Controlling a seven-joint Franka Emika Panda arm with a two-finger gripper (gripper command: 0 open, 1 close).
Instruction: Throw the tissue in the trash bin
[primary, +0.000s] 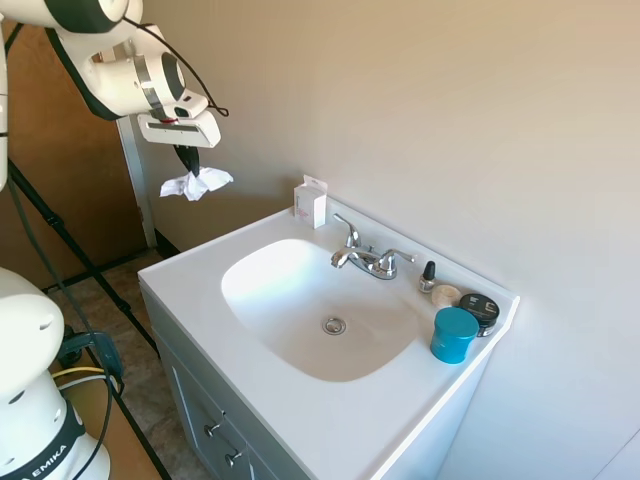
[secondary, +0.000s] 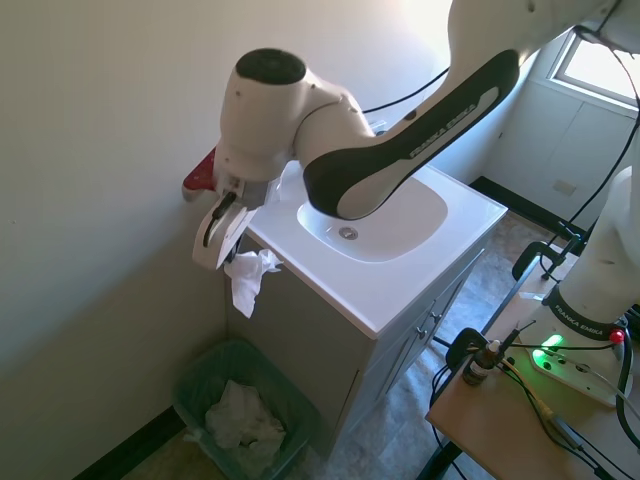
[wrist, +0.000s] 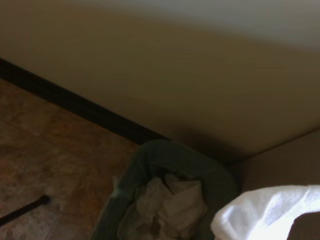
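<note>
End effector (secondary: 232, 240) pinches the tissue (secondary: 249, 279), hanging clear of the worktop's (secondary: 400, 290) edge with the bin (secondary: 200, 375) below at 6 o'clock; centre over the bin mouth before opening, since tissue drifts.

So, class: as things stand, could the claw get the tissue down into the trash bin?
Probably yes: the claw holds the tissue beside the vanity, with open air down to the trash bin below.
</note>
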